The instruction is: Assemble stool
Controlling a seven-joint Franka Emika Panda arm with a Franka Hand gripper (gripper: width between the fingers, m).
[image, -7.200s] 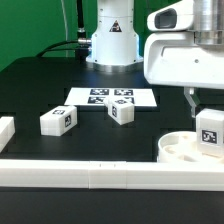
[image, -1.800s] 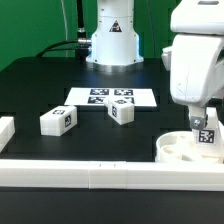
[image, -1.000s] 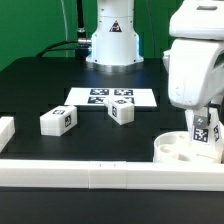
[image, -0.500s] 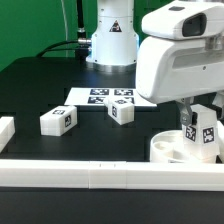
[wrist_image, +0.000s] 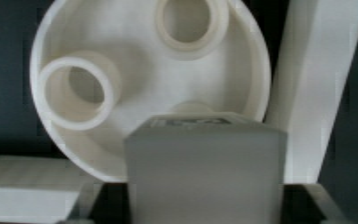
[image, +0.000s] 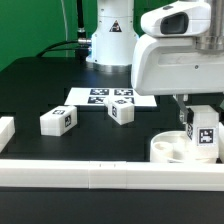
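The stool's round white seat (image: 168,148) lies flat at the exterior view's right, just behind the front rail. In the wrist view the seat (wrist_image: 149,75) shows two open round sockets. My gripper (image: 203,124) is shut on one tagged block leg (image: 206,134), which stands upright at the seat's right side. The wrist view shows this leg (wrist_image: 202,160) between my gripper (wrist_image: 206,203) jaws, its far end at the seat's rim. Two more legs (image: 58,120) (image: 121,111) lie loose on the black table.
The marker board (image: 112,97) lies behind the loose legs. A low white border rail (image: 90,171) runs along the front, and a short white block (image: 5,130) sits at the left edge. The robot base (image: 112,40) stands at the back.
My wrist has turned over the last second, swinging the camera housing toward the exterior view's left. The leg stays gripped at the seat, and the seat has shifted slightly left.
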